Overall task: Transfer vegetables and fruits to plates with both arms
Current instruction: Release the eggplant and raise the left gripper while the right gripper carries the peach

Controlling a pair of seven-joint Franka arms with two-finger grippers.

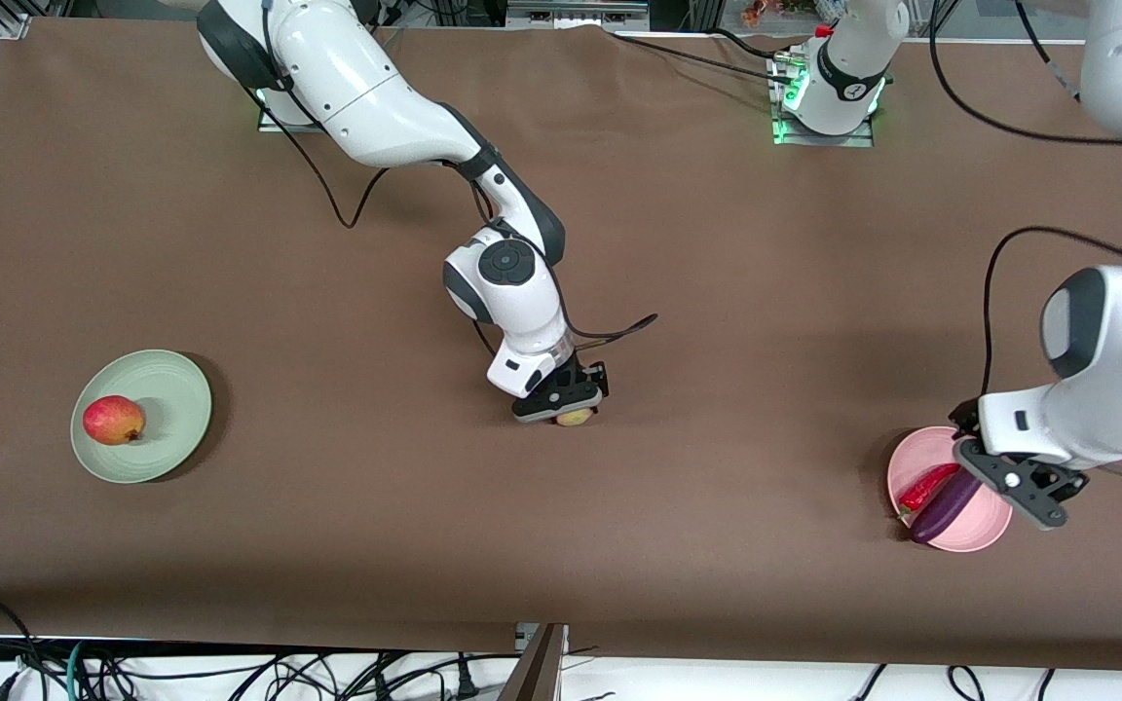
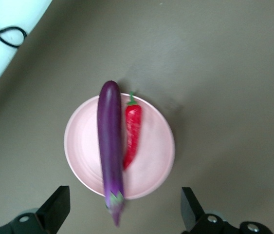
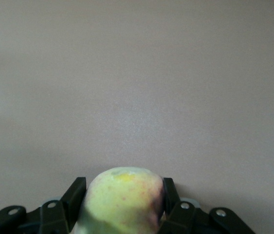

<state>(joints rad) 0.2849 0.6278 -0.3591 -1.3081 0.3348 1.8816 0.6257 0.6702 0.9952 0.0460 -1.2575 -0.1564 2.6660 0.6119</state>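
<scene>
The right gripper (image 1: 569, 409) clamps the peach (image 3: 123, 202) mid-counter, while the left gripper (image 2: 122, 214) hangs spread above the pink plate (image 2: 151, 165).

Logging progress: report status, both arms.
Right gripper shut on peach, mid-table. Left gripper open over pink plate; eggplant, chili on it. Red fruit on green plate. Nothing in the way.
</scene>
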